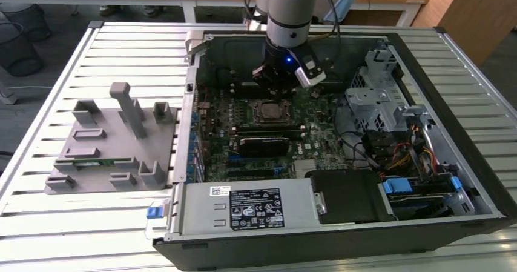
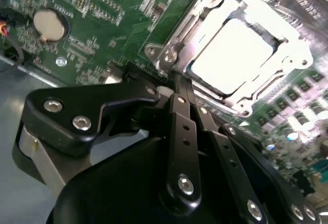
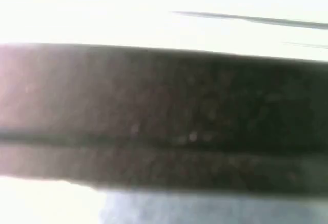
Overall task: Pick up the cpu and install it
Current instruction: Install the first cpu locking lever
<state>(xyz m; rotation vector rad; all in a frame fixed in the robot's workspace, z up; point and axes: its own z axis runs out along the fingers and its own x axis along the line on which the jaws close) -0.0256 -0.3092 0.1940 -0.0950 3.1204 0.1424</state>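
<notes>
Gripper (image 2: 177, 88), black, metal-linked, fingers pressed together, apparently holding nothing, hovers just beside socket frame (image 2: 169, 55). Shiny silver-white square cpu (image 2: 233, 55) lies flat inside socket, seated for installation on green motherboard (image 1: 315, 132).

An open computer case (image 1: 452, 181) lies on a slatted metal table (image 1: 121, 42). A grey parts holder (image 1: 113, 145) sits well away from the tool, while a round coin battery (image 2: 49, 24) lies near it on the green board (image 2: 118, 8).

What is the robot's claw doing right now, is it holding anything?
Gripper: shut, holding nothing that can be seen, just above the motherboard beside the cpu, which sits in its socket.
</notes>
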